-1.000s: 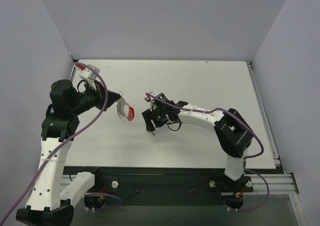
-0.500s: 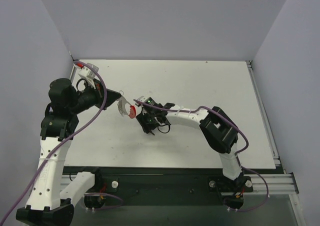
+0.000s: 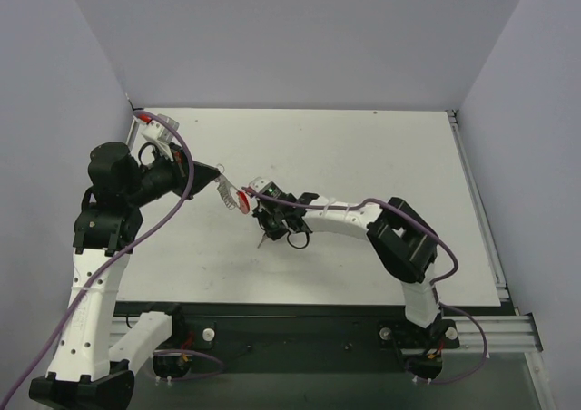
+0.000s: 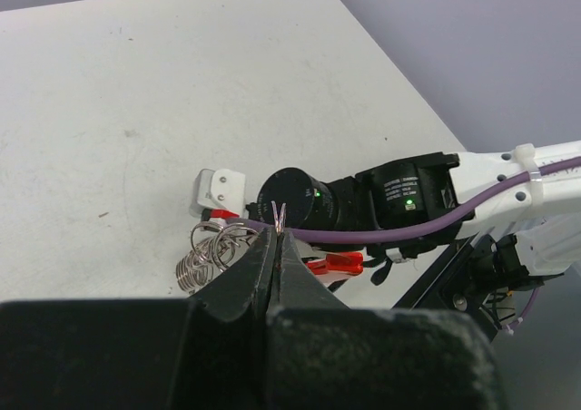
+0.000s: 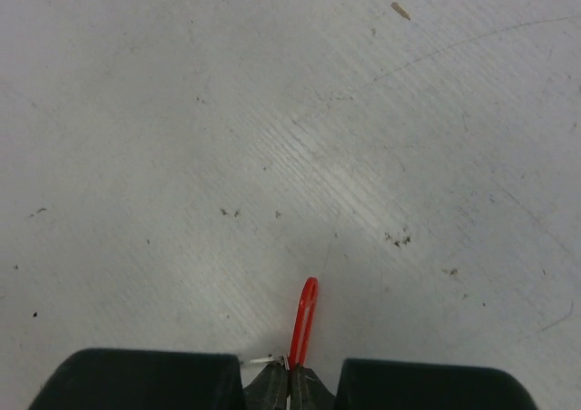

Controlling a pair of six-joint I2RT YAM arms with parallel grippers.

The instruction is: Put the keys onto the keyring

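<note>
In the left wrist view my left gripper [image 4: 277, 235] is shut on a thin wire of the keyring [image 4: 213, 251], whose silvery loops hang left of the jaws. A red band [image 4: 338, 263] shows just right of them. From above, the left gripper [image 3: 219, 177] holds the keyring [image 3: 236, 200] off the table. In the right wrist view my right gripper [image 5: 290, 375] is shut on the key [image 5: 307, 317]. The key's red head sticks out past the fingertips over the bare table. In the top view the right gripper [image 3: 262, 235] sits close right of the keyring, and the key shows small below its fingers.
The white table [image 3: 363, 156] spreads behind and to the right of both grippers. The right arm [image 3: 345, 215] lies low across its middle. Grey walls close the left, back and right sides. A black rail runs along the near edge [image 3: 318, 324].
The right gripper has closed on the key and shifted slightly left, still close beside the keyring. The left arm and the keyring have barely moved.
</note>
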